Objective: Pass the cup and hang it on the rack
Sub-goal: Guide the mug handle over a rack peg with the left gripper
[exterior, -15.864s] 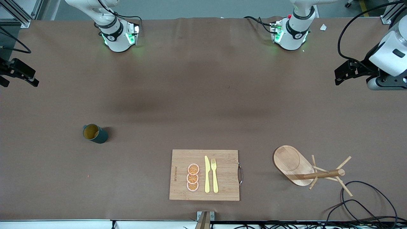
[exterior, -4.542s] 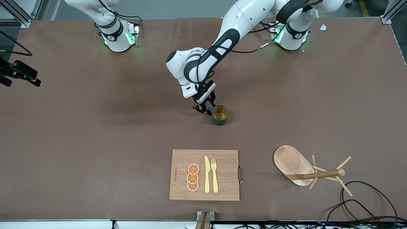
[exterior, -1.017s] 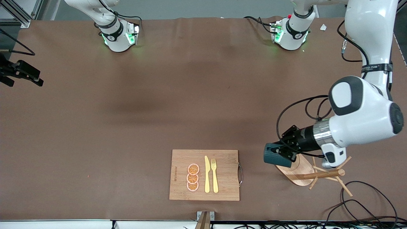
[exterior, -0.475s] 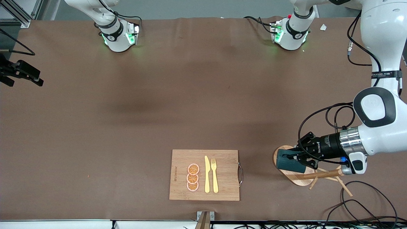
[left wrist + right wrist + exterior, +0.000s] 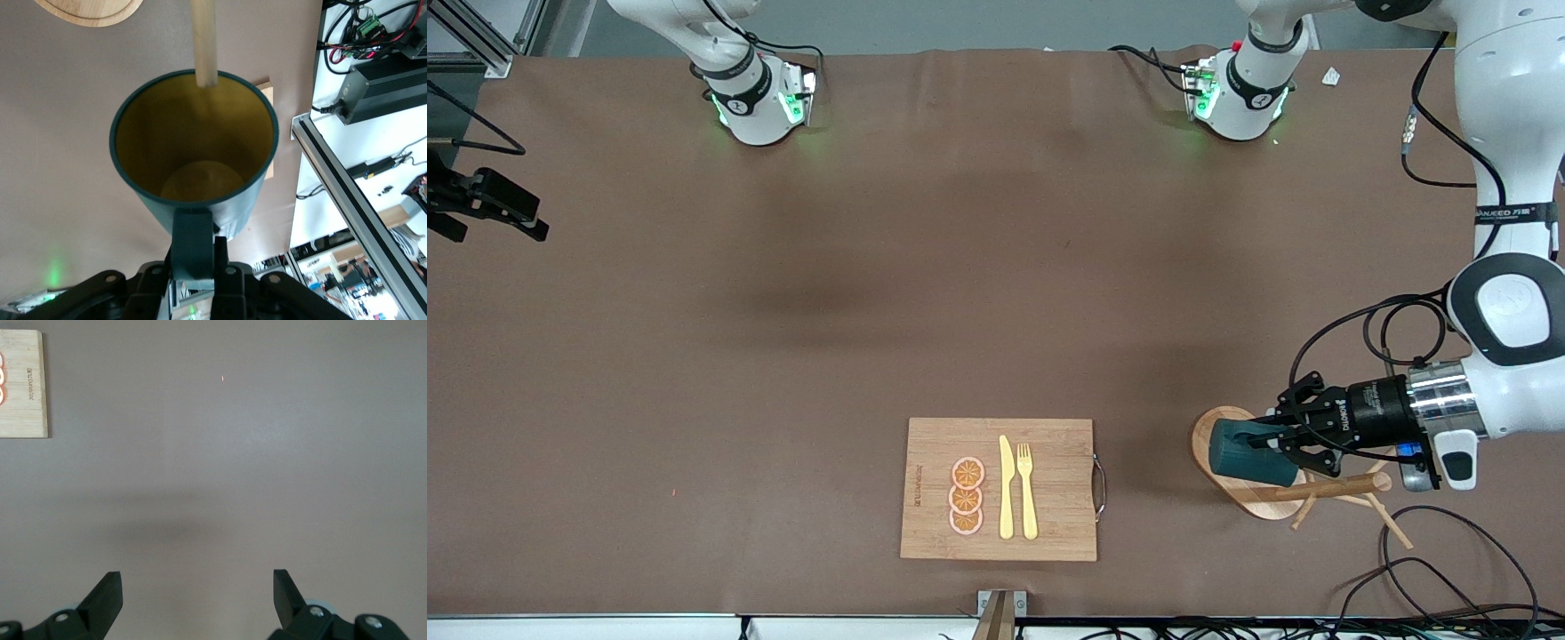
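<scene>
The dark teal cup hangs on its side above the oval base of the wooden rack. My left gripper is shut on the cup's handle. In the left wrist view I look into the cup's yellowish inside, and one rack peg ends at its rim; whether they touch I cannot tell. The left gripper pinches the handle from both sides. My right gripper waits open at the right arm's end of the table, and the right wrist view shows that gripper holding nothing.
A bamboo cutting board with orange slices, a yellow knife and a fork lies near the front edge, mid-table. Its corner shows as a cutting board in the right wrist view. Black cables loop beside the rack.
The left gripper has carried the cup toward the left arm's end of the table, to over the rack's base and closer to the post. The right arm has not moved.
</scene>
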`<state>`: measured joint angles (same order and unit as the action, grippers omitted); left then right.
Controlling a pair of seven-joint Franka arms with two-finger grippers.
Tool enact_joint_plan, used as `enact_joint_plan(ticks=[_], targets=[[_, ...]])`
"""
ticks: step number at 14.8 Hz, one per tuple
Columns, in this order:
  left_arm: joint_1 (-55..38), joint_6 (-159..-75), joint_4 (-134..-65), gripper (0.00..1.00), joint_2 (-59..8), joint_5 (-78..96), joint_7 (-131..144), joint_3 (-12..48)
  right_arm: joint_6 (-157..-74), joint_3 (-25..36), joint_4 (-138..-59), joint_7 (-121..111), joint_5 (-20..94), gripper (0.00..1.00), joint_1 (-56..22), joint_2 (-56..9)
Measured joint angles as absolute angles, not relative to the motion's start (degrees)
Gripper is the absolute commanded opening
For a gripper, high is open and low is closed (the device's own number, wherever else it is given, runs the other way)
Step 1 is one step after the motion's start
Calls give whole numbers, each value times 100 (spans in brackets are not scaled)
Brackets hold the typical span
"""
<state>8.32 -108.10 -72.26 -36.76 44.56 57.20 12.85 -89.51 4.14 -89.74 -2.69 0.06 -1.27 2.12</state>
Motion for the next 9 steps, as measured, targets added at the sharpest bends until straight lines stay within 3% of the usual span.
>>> enact_joint_plan(ticks=[9], targets=[[1302, -10257, -7227, 0, -3835, 5197, 4548, 1284, -8952, 414, -8974, -269, 6, 100, -127, 212]])
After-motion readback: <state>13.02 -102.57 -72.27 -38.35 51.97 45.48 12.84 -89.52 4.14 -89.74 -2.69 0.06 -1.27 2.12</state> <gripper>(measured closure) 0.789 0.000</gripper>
